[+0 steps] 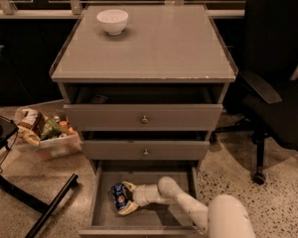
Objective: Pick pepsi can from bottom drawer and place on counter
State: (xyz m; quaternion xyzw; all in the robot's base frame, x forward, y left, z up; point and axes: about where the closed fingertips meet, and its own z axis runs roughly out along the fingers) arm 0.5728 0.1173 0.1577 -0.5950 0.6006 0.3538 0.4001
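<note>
hand (126,198) | in btm drawer (105,218), left side | fingers clamped on pepsi can (119,196)

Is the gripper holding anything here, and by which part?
The gripper, low in the bottom drawer, appears to hold the can across its body, one finger on each side. The can is lifted a little off the drawer floor.

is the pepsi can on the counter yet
No, the pepsi can is in the bottom drawer at the gripper, while the counter carries a white bowl.
</note>
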